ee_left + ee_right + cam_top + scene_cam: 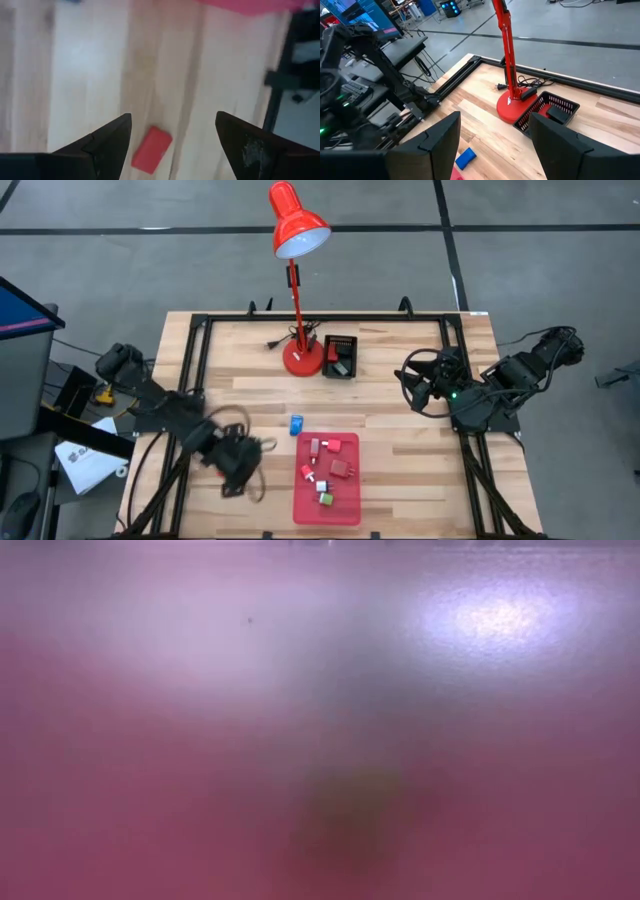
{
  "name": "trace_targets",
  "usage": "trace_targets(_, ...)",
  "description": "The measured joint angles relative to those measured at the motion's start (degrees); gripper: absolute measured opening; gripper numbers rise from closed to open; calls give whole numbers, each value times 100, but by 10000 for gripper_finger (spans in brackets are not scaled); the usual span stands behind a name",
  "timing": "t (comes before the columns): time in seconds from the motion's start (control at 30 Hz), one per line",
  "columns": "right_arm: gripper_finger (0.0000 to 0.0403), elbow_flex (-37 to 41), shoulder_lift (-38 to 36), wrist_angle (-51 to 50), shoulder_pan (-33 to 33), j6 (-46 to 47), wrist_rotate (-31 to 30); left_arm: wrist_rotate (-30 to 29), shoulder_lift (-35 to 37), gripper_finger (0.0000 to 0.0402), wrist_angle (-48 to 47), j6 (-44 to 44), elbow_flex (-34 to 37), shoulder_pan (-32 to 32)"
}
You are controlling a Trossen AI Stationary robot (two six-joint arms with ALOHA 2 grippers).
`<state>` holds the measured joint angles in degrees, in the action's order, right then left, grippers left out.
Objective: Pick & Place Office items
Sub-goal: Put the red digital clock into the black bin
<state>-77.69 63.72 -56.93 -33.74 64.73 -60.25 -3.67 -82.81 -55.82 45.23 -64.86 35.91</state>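
Several small office items, red, white-green and dark, lie on the flat red tray [326, 505] near the table's front. A blue block [296, 424] lies flat on the wood just behind the tray, also seen as the blue block [465, 158]. A red block [151, 150] rests flat on the wood below my left gripper [173, 117], which stands open above it and left of the tray, pointing down. The gripper's body hides that block in the high view. My right gripper [495, 116] hangs open and raised at the table's right.
A tall red desk lamp [298, 330] stands at the back centre with its cord beside it. A black mesh basket [340, 357] right of the lamp base holds a red and a black piece. The low view shows only a pink blur.
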Motion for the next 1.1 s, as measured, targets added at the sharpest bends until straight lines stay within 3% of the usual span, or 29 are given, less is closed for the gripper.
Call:
trace_targets(0.13,229,0,0,0,-4,-2,1,-753,0,285,29,-137,312,893)
trace_targets(0.33,229,0,39,-4,-4,-21,20,-687,-2,285,122,-341,1164,1469)
trace_targets(0.6,229,-1,46,-5,-17,225,18,-272,-4,285,1370,-998,2124,1403)
trace_targets(1.1,229,-1,46,-51,-39,433,-27,-238,-7,277,2601,-1048,2790,1320)
